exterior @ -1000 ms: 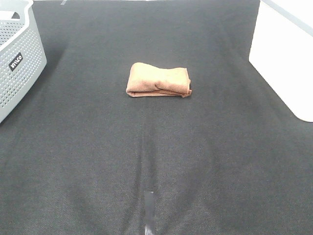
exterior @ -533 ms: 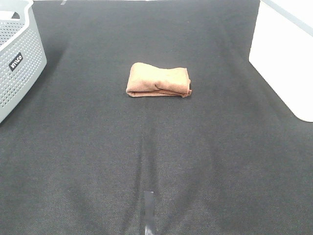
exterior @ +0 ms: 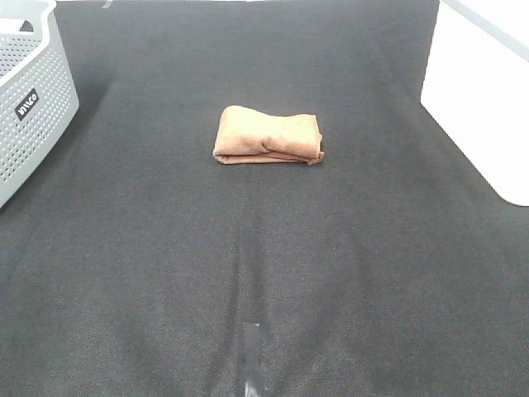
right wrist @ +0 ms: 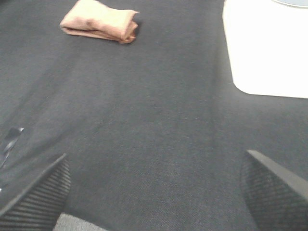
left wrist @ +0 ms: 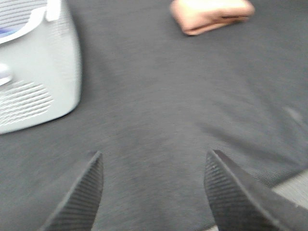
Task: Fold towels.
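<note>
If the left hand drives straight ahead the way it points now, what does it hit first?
Probably the black mat: the open left hand looks down at bare cloth. Grey basket sits off to one side, folded brown towel farther on; depth unclear.

high camera overhead, wrist cameras low, all sharing the towel (exterior: 268, 136)

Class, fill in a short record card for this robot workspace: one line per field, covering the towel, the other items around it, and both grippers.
Towel: brown towel, folded into a compact bundle, lying alone near the middle of the mat
Surface: dark grey mat
Basket: grey perforated laundry basket at the far left edge
Other item: white container at the right edge, only partly in view
Marker: strip of tape on the mat's near edge
Left gripper: open, empty, away from the towel
Right gripper: open wide, empty, away from the towel
</note>
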Robot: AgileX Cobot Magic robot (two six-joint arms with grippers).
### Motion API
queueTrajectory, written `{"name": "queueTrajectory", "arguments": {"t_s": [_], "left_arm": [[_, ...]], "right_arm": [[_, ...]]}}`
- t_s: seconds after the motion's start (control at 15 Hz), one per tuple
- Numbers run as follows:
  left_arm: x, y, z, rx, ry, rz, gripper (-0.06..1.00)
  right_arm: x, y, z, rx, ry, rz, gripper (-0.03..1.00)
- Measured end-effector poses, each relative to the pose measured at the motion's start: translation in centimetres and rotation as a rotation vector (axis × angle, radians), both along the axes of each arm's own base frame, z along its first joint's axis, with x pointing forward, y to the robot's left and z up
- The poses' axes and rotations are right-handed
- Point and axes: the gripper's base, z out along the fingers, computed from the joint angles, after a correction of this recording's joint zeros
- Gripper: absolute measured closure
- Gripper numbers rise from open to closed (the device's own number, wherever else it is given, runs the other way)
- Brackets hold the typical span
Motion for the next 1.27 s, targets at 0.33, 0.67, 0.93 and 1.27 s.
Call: {"name": "queueTrajectory", "arguments": {"t_s": [0.33, 0.67, 0.93, 1.27], "left_arm": [[0.05, -0.09, 0.0, 0.0, 0.0, 0.153, 0.35], [0.05, -0.09, 0.0, 0.0, 0.0, 0.153, 0.35], [0.05, -0.09, 0.0, 0.0, 0.0, 0.153, 0.35], [0.05, -0.09, 0.0, 0.0, 0.0, 0.153, 0.35]], "right_arm": [[0.06, 0.12, 0.0, 0.001, 0.0, -0.087, 0.07], [0.06, 0.12, 0.0, 0.001, 0.0, -0.087, 0.07], [0.06, 0.12, 0.0, 0.001, 0.0, -0.087, 0.07], [0.07, 0.12, -0.03, 0.001, 0.001, -0.087, 0.07]]}}
